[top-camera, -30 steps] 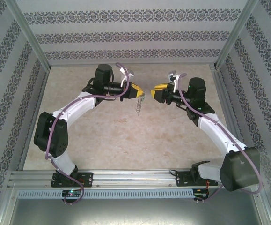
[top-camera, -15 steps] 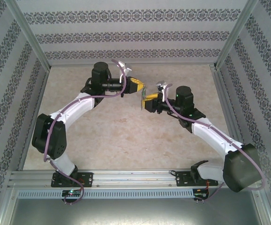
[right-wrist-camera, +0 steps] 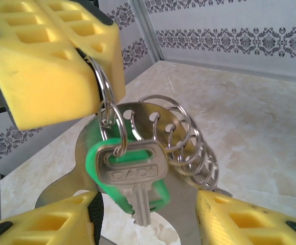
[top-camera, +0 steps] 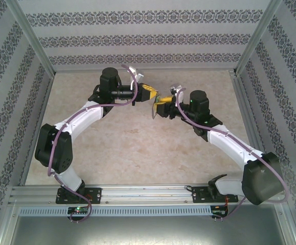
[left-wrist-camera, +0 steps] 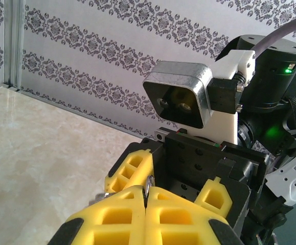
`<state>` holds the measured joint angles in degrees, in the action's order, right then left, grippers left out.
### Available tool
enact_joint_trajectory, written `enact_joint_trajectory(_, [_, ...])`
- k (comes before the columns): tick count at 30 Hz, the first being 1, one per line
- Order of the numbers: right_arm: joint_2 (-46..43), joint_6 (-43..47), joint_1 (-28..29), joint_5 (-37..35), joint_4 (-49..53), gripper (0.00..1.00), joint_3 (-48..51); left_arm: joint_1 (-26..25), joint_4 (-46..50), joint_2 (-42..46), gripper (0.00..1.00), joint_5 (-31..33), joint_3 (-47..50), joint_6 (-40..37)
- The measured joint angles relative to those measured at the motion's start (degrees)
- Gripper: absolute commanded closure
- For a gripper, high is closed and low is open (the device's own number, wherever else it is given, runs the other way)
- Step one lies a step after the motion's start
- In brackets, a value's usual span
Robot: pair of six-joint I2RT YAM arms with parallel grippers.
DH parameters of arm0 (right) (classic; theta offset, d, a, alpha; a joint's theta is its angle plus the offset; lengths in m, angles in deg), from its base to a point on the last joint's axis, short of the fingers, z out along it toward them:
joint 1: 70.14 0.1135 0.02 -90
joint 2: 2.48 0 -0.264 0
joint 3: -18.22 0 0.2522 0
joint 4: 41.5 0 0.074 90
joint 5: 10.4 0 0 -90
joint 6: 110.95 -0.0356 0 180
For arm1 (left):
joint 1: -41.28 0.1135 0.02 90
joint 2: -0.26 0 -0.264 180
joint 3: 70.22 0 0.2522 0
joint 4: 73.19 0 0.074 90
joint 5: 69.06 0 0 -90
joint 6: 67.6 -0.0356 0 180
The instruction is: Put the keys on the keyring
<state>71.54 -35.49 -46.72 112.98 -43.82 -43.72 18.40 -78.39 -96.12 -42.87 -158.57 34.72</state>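
Observation:
My left gripper (top-camera: pixel 150 93) is shut on a small split ring of the keyring (right-wrist-camera: pixel 84 148), whose edge pokes up between its yellow fingers (left-wrist-camera: pixel 112 219). The keyring is a flat grey metal plate carrying several wire rings (right-wrist-camera: pixel 191 143) along one side. It hangs below that grip (right-wrist-camera: pixel 89 56). One of the keys (right-wrist-camera: pixel 132 173), silver with a green loop behind it, dangles from the gripped ring in front of the plate. My right gripper (right-wrist-camera: pixel 148 224) is open, one finger on each side of the plate and key. In the top view it meets the left gripper at the hanging keyring (top-camera: pixel 154 111).
Both arms meet above the back middle of the beige marbled table (top-camera: pixel 137 153). Patterned walls enclose it on three sides, and a metal rail (top-camera: pixel 137 194) runs along the near edge. The right wrist camera block (left-wrist-camera: pixel 181 99) looms close in front of the left gripper.
The right gripper has moved left and down to the left gripper, closing the gap, and now brackets the hanging keyring. The left gripper has risen slightly with the keyring in it.

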Motion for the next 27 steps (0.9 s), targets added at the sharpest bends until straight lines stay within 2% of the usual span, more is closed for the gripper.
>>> enact_joint_trajectory(8, [0.2, 1.4, 0.1, -0.1, 0.4, 0.85, -0.5, 0.0, -0.6, 0.0, 1.00, 0.1, 0.2, 0.1])
enact_joint_trajectory(13, [0.2, 1.8, 0.1, 0.3, 1.1, 0.97, -0.5, 0.0, -0.8, 0.0, 1.00, 0.5, 0.7, 0.2])
enact_joint_trajectory(27, [-0.1, 2.6, 0.1, 2.1, 2.1, 1.00, -0.5, 0.0, -1.1, 0.0, 1.00, 0.9, 0.9, 0.2])
